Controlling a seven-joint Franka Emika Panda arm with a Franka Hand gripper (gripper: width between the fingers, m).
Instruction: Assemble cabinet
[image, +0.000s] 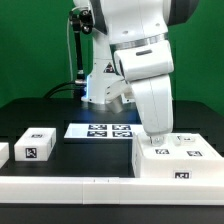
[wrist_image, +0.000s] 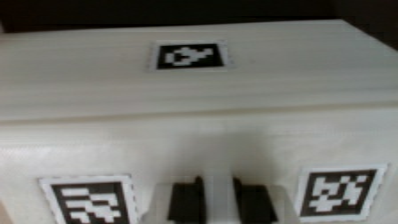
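Two small blocks (image: 35, 146); marker board (image: 108, 130) between them and cabinet (image: 178, 160); fingers (wrist_image: 187, 198) over cabinet

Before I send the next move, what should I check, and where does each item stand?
1. Is the gripper at the cabinet: ok, both views show it right at the shell.
2. Jaw opening: nearly closed; the fingers look close together.
3. Contact with the cabinet: cannot tell.
4. Is the cabinet lying level: ok in the exterior view.
5. Is the top tag readable: ok in the wrist view.
6. Are the small white blocks clear of the arm: ok, they sit well off toward the exterior view's left.
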